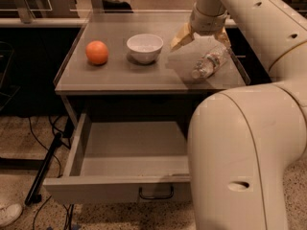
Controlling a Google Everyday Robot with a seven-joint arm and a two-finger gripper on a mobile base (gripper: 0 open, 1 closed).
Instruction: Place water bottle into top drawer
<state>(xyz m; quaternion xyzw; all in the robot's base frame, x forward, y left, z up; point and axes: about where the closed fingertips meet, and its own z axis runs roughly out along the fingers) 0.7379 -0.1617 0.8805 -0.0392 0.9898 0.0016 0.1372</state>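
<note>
Pickup is the step in hand, as I judge it from the one camera view. The small clear crinkled plastic water bottle (209,64) lies on its side on the flat grey cabinet top (120,76), right of centre in the upper half of the frame, near the right edge of that surface. Nothing grips it yet.

The pale two-finger gripper (202,37) hangs just above and slightly behind the bottle, at the upper middle-right of the frame. Its tan fingers (181,37) are spread wide, one on each side, and I see nothing between them. Whether a fingertip touches the bottle I cannot tell.

The wide shallow grey metal top drawer (96,189) stands pulled out in the lower left, with its small dark curved handle (156,193) at the front. The part of its inside that shows is bare. The bulky cream arm (244,152) fills the lower right and hides the drawer's right end.

A round orange (97,52) and a small white bowl (144,47) sit to the left of the bottle, well apart from it.

My next move, I reckon, calls for lowering the gripper so the fingers straddle the bottle, closing on it, then lifting and carrying it forward over the drawer.
</note>
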